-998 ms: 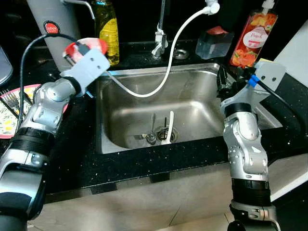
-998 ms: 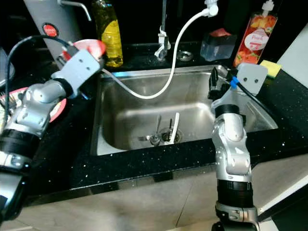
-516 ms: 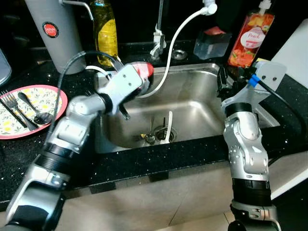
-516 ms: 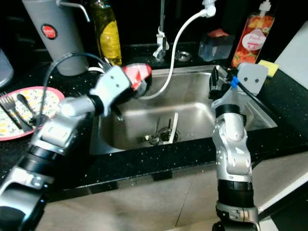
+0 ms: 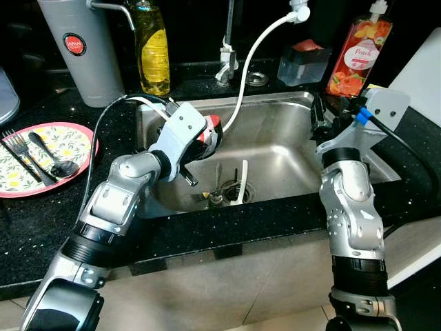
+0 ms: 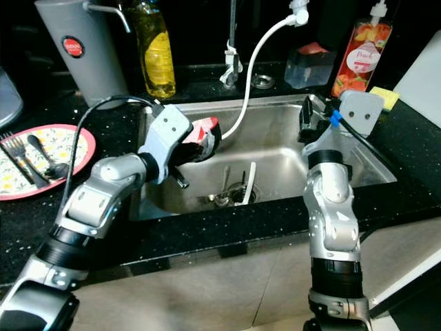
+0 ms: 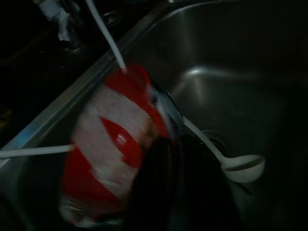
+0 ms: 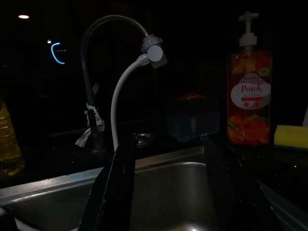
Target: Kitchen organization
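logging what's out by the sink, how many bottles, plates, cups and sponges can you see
Bottles: 2, the yellow bottle and the peach pump bottle.
Plates: 1, the floral plate on the counter.
Cups: 1, the red cup held by the left gripper over the sink.
Sponges: 1, the yellow sponge.
Total: 5

Silver arms, seemingly black-cabled wrists.

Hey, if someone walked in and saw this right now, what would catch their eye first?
Most striking is the red and white cup gripped by the left gripper over the steel sink, near its left wall. Next, the white hose curving down from the tap, and the patterned plate holding cutlery on the left counter.
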Motion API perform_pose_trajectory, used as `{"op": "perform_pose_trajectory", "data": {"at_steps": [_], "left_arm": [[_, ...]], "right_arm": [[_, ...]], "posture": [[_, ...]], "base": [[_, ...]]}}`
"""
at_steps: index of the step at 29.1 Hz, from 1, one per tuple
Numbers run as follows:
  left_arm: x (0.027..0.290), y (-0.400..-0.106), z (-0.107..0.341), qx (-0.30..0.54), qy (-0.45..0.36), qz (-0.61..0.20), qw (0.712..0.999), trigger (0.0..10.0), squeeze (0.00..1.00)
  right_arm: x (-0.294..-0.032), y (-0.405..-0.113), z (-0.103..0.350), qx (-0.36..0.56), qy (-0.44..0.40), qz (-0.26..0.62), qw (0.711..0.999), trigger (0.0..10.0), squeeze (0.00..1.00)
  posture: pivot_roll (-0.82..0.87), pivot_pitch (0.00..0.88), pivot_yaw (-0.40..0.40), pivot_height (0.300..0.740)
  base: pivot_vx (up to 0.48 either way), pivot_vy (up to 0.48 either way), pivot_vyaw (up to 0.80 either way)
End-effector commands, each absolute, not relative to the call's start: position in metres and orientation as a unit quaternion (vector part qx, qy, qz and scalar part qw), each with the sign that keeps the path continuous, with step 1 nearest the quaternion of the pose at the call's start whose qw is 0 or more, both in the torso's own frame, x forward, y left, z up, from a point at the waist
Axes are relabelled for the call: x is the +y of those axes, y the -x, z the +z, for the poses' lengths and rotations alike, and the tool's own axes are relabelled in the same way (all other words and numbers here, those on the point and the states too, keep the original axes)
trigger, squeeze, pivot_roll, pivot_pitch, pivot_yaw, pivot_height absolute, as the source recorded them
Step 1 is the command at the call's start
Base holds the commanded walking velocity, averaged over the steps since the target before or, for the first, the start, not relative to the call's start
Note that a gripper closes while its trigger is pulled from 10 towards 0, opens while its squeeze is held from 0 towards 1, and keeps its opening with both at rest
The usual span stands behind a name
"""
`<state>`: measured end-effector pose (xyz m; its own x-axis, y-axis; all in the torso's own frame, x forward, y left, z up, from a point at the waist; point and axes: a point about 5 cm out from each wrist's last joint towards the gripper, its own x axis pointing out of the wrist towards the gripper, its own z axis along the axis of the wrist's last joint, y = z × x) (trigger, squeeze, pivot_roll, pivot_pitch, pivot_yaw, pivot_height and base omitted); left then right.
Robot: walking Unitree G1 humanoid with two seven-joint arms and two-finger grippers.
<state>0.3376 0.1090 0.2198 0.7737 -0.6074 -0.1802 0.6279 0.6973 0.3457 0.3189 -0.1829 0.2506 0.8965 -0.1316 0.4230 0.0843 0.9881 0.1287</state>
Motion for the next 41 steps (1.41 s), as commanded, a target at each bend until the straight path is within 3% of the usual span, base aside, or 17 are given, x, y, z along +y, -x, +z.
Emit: {"op": "perform_pose_trajectory", "data": {"at_steps": [1,9,10,13,16,17,19,22,24,26,28,31,32,34,35,38,41], "left_arm": [[0.108,-0.337,0.225,0.018,-0.191,-0.329,0.925,10.0,1.0],[0.108,-0.333,0.236,-0.002,-0.147,-0.337,0.93,10.0,1.0],[0.108,-0.332,0.243,-0.019,-0.13,-0.339,0.931,10.0,0.0],[0.117,-0.334,0.255,-0.041,-0.104,-0.314,0.943,10.0,0.0],[0.135,-0.342,0.26,-0.043,-0.134,-0.25,0.958,10.0,0.0],[0.158,-0.35,0.264,-0.036,-0.19,-0.166,0.967,10.0,0.0],[0.175,-0.354,0.267,-0.023,-0.223,-0.109,0.968,10.0,0.0],[0.188,-0.355,0.27,-0.016,-0.236,-0.07,0.969,10.0,0.0],[0.21,-0.356,0.271,0.009,-0.226,-0.003,0.974,10.0,0.0],[0.233,-0.349,0.268,0.038,-0.323,0.013,0.946,10.0,0.0],[0.247,-0.334,0.265,0.057,-0.431,-0.034,0.9,10.0,0.0],[0.286,-0.314,0.267,0.117,-0.54,-0.035,0.833,10.0,0.0],[0.286,-0.314,0.267,0.117,-0.54,-0.035,0.833,10.0,0.0],[0.312,-0.304,0.27,0.154,-0.583,-0.017,0.798,10.0,0.0],[0.312,-0.304,0.27,0.154,-0.583,-0.017,0.798,10.0,0.0],[0.346,-0.283,0.269,0.222,-0.616,-0.004,0.756,10.0,0.0],[0.358,-0.273,0.266,0.252,-0.627,-0.009,0.737,10.0,0.0]], "right_arm": [[-0.184,-0.317,0.252,-0.224,-0.052,-0.057,0.972,10.0,0.0],[-0.184,-0.317,0.251,-0.221,-0.052,-0.057,0.972,10.0,0.0],[-0.184,-0.317,0.251,-0.221,-0.052,-0.057,0.972,10.0,0.0],[-0.184,-0.317,0.251,-0.221,-0.052,-0.057,0.972,10.0,0.0],[-0.184,-0.316,0.251,-0.222,-0.051,-0.057,0.972,10.0,0.0],[-0.185,-0.316,0.252,-0.223,-0.05,-0.058,0.972,10.0,0.0],[-0.186,-0.316,0.252,-0.224,-0.05,-0.06,0.972,10.0,0.0],[-0.186,-0.316,0.252,-0.223,-0.05,-0.061,0.972,10.0,0.0],[-0.185,-0.316,0.251,-0.222,-0.051,-0.06,0.972,10.0,0.0],[-0.185,-0.315,0.25,-0.222,-0.051,-0.06,0.972,10.0,0.0],[-0.186,-0.314,0.25,-0.222,-0.052,-0.063,0.972,10.0,0.0],[-0.188,-0.314,0.248,-0.218,-0.05,-0.065,0.972,10.0,0.0],[-0.188,-0.314,0.248,-0.218,-0.05,-0.065,0.972,10.0,0.0],[-0.188,-0.315,0.248,-0.218,-0.05,-0.064,0.973,10.0,0.0],[-0.188,-0.315,0.248,-0.218,-0.05,-0.064,0.973,10.0,0.0],[-0.186,-0.316,0.248,-0.219,-0.053,-0.061,0.972,10.0,0.0],[-0.184,-0.317,0.248,-0.218,-0.054,-0.058,0.973,10.0,0.0]], "posture": [[0.09,0.0,-0.017,0.74],[0.09,0.0,-0.017,0.74],[0.09,0.0,-0.017,0.74],[0.08,0.0,-0.017,0.74],[0.07,0.0,-0.014,0.74],[0.07,0.0,-0.014,0.74],[0.07,0.0,-0.014,0.74],[0.08,0.0,-0.011,0.74],[0.08,0.0,-0.011,0.74],[0.08,0.0,-0.004,0.74],[0.08,0.0,-0.004,0.74],[0.09,0.0,-0.004,0.74],[0.09,0.0,-0.004,0.74],[0.09,0.0,-0.004,0.74],[0.09,0.0,-0.004,0.74],[0.11,0.0,-0.009,0.74],[0.11,0.0,-0.009,0.74]], "base": [[0.0,0.0,0.0],[0.0,0.0,0.0],[0.0,0.0,0.0],[0.0,0.0,0.0],[0.0,0.0,0.0],[0.0,0.0,0.0],[0.0,0.0,0.0],[0.0,0.0,0.0],[0.0,0.0,0.0],[0.0,0.0,0.0],[0.0,0.0,0.0],[0.0,0.0,0.0],[0.0,0.0,0.0],[0.0,0.0,0.0],[0.0,0.0,0.0],[0.0,0.0,0.0],[0.0,0.0,0.0]]}}
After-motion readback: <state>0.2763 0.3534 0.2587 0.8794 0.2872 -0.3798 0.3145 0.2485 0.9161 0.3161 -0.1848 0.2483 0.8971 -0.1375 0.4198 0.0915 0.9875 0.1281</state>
